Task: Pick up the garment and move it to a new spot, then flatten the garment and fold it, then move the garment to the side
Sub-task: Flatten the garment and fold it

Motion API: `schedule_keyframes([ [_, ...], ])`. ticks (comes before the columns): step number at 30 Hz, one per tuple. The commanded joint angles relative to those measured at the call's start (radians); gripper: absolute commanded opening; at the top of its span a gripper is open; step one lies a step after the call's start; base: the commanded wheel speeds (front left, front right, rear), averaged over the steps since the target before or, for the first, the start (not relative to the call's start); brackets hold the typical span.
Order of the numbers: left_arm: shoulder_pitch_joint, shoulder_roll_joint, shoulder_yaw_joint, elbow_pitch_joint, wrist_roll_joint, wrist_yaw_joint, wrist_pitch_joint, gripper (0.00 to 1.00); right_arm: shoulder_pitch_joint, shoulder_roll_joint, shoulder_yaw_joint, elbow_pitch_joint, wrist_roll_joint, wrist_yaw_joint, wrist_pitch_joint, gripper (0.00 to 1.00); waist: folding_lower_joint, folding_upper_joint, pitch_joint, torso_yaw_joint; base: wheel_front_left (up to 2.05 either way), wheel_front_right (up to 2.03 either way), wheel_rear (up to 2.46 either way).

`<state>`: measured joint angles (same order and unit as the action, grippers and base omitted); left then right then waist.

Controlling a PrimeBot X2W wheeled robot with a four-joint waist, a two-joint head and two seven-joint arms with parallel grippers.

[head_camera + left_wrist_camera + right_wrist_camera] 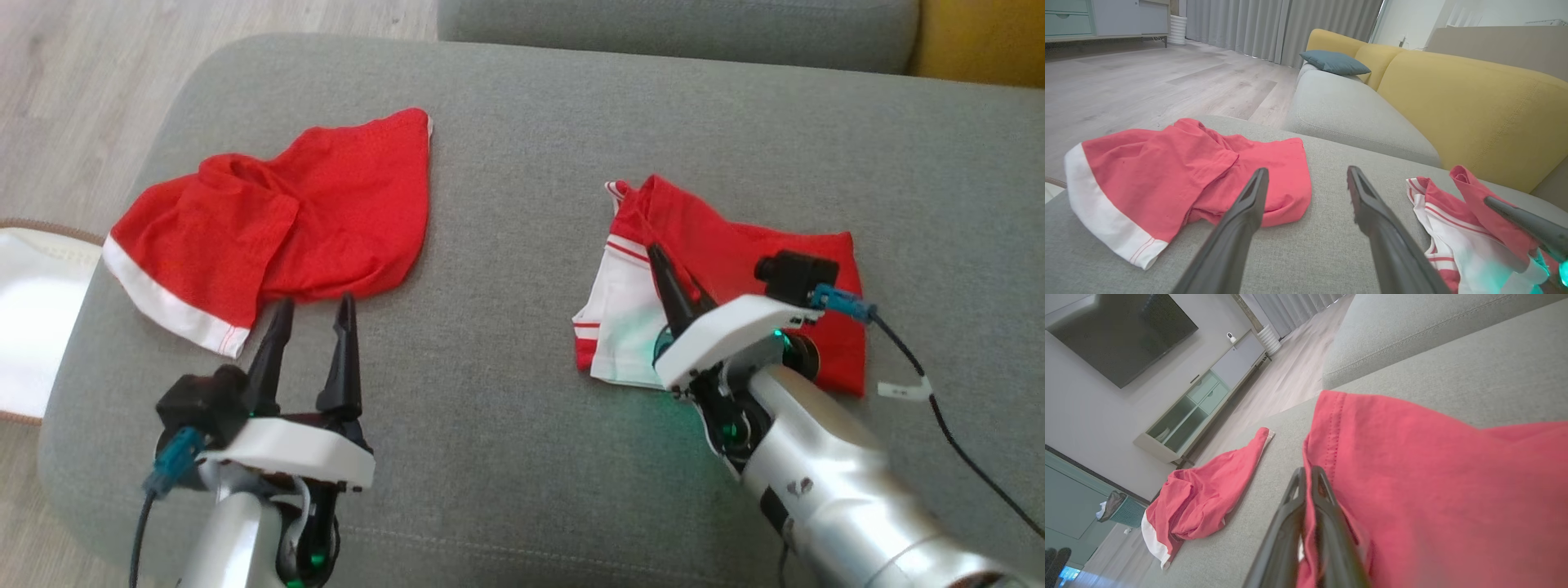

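Right fingers (pixel 665 282): clenched, tips pressed together, pinching a red flap of the striped garment (pixel 735 245) near its far left corner. In the right wrist view red cloth sits caught between the two dark fingers. The pinched flap stands a little above the rest of the garment. The rest lies in a folded heap on the right part of the grey sofa seat (pixel 522 163), partly under the right wrist. The garment is red, with a white panel edged in red stripes on its left side, and green light from the wrist tints that panel.

Left fingers (pixel 273 343): released, spread well apart, nothing between them. Their tips reach the near edge of a second red garment (pixel 286 212); whether they touch it cannot be told. This garment lies crumpled on the left part of the same seat, well apart from the striped one, with a white hem (pixel 163 306) along its left edge.

Surroundings: a dark cable (pixel 939 408) trails from the right wrist across the seat. A yellow backrest (pixel 1474 114) rises behind the seat, and a blue-grey cushion (pixel 1335 62) leans at its far end. A pale rug (pixel 33 327) with a brown border lies on the wooden floor (pixel 73 82) left of the sofa.

Container: a teal basket (pixel 1124 512) stands on the floor near a low cabinet (pixel 1188 416), with dark and white cloth at its rim, too small to identify
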<state>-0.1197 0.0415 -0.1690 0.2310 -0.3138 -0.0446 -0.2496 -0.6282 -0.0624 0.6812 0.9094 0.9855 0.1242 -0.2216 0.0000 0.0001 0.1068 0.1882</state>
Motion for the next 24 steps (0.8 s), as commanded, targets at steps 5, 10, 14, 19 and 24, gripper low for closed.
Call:
schedule_keyframes([
  [5,-0.035,0.009,0.022,-0.027,-0.007,0.002,-0.012,1.0,-0.075,0.012,0.083,0.012,0.077,0.007,-0.034,0.0,0.0,-0.0001,0.012,0.008,0.0,0.0,0.0],
  [10,-0.04,0.009,0.026,-0.019,-0.008,0.003,-0.012,1.0,-0.098,0.012,0.189,0.008,0.176,0.007,-0.039,1.0,0.0,-0.0001,0.012,-0.002,0.0,0.0,0.0],
  [14,-0.039,0.009,0.032,-0.021,-0.009,0.005,-0.012,1.0,-0.125,0.012,0.205,0.006,0.193,0.007,-0.04,1.0,0.0,-0.0001,0.007,-0.026,0.0,0.0,0.0],
  [19,-0.035,0.009,0.041,-0.034,-0.008,0.007,-0.012,1.0,-0.163,0.012,0.128,0.058,0.097,0.007,-0.04,1.0,0.0,-0.0001,-0.003,-0.068,0.0,0.0,0.0],
  [24,-0.039,0.009,0.048,-0.06,-0.007,0.007,-0.012,1.0,-0.192,0.012,-0.032,0.106,-0.137,0.007,-0.04,1.0,0.0,-0.0001,-0.009,-0.121,0.0,0.0,0.0],
])
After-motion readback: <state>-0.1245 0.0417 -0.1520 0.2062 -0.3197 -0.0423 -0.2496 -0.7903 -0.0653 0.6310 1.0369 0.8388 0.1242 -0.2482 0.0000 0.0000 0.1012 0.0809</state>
